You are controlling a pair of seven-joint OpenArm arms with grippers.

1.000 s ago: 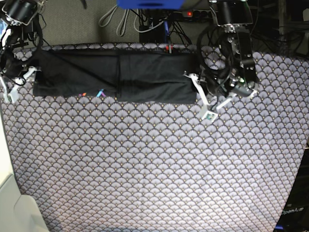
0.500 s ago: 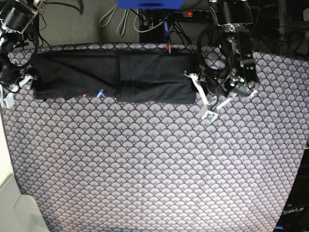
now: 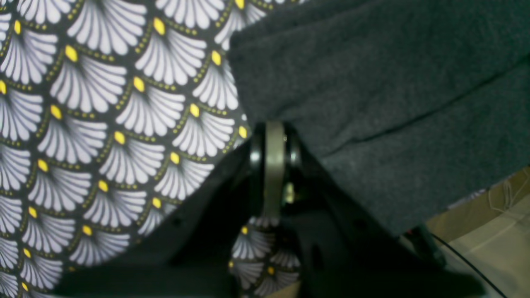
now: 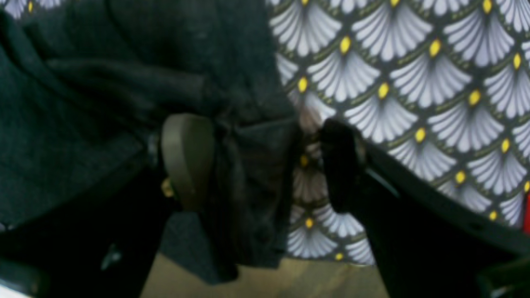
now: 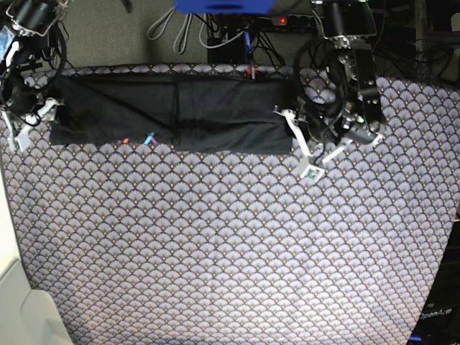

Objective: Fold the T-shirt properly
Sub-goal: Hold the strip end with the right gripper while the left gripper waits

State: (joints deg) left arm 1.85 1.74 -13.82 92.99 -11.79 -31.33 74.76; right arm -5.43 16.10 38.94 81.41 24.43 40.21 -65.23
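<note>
The large plain dark charcoal-grey cloth T-shirt (image 5: 172, 113) reads almost black from the base view, with tiny orange, blue and green marks of a print (image 5: 138, 139) along its near edge. It lies on a tablecloth (image 5: 230, 244) patterned in white fan-shaped scallops with yellow dots on a dark ground. The right gripper (image 4: 265, 161) has an olive-grey pad (image 4: 186, 157) and black fingers (image 4: 343, 165).

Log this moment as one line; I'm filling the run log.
T-shirt: folded strip, far table edge | left gripper: closed, beside shirt end | right gripper: open, straddling other end
</note>
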